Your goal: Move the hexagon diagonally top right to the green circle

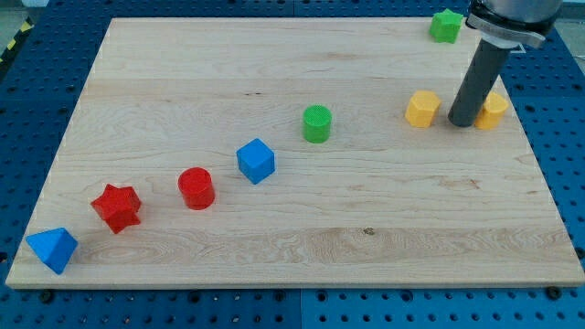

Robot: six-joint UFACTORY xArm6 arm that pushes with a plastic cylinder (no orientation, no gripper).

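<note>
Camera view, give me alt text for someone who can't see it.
My tip rests between two yellow blocks near a wooden board's top right. A green circle, blue cube, red cylinder, red star and blue pyramid trail toward bottom left.

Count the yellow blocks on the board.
2. One yellow block sits just to the view's left of my tip; the other yellow block is just right of it, partly hidden behind the rod.
</note>
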